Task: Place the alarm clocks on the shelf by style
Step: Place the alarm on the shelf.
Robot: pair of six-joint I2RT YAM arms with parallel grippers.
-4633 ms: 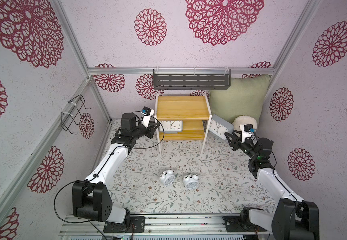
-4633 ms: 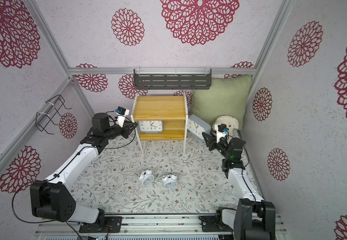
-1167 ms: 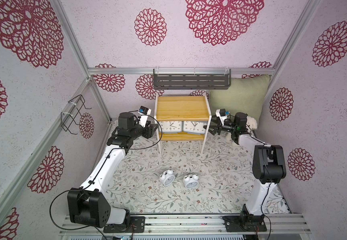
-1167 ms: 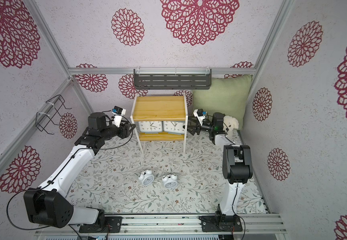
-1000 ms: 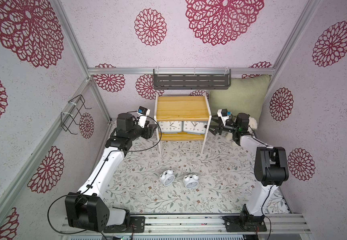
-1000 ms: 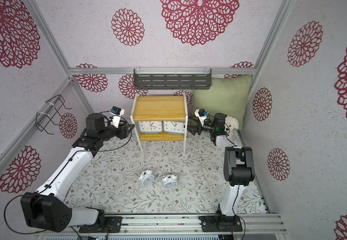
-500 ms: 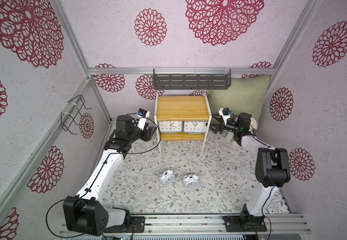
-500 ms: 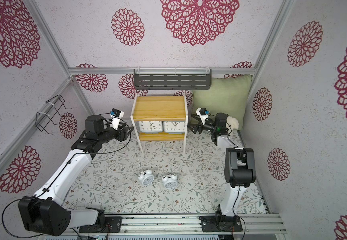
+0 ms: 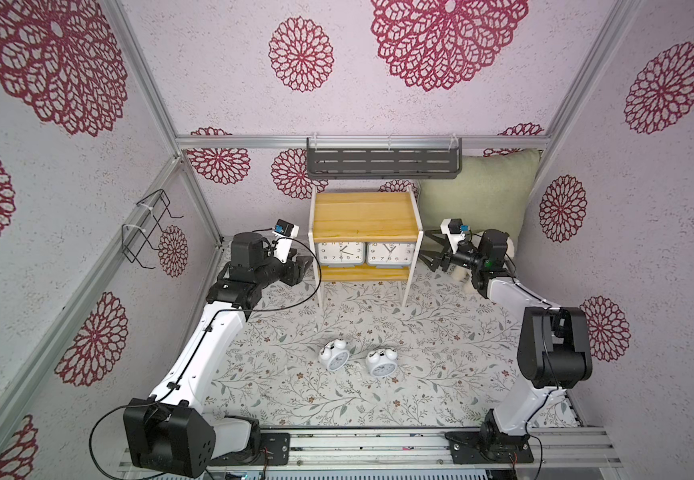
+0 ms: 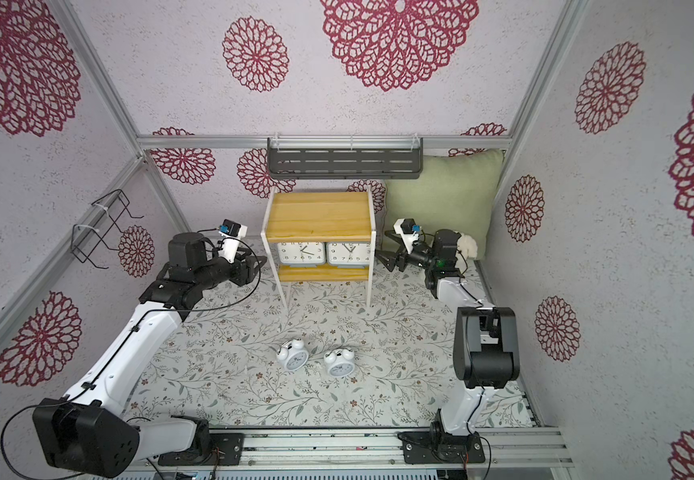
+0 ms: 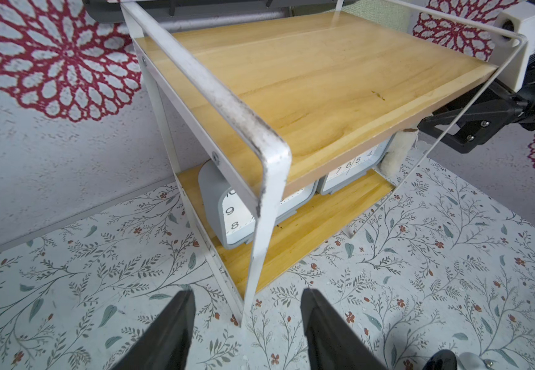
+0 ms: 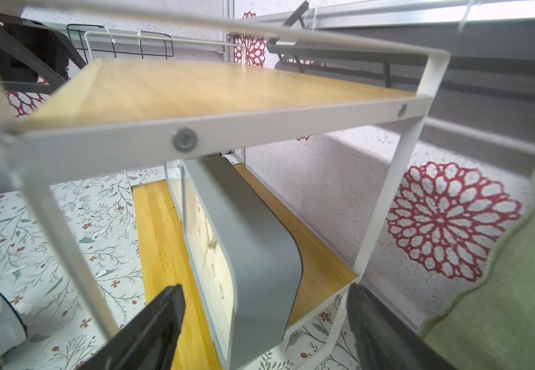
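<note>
The left gripper [image 9: 303, 264] hangs part open and empty, just outside the side frame of the shelf [image 9: 364, 212]. The right gripper [image 9: 429, 254] gapes wide, empty, at the opposite frame. Between them the grey clocks [image 9: 340, 253] stand side by side on the lower board. The twin-bell clocks [image 9: 335, 355] lie on open mat, well apart from both.

black numerals 9 and 8 show on the grey clock [image 11: 227, 217] in the left wrist view; 7, 6, 5, 4 on the second clock [image 11: 349, 169] beside it.
</note>
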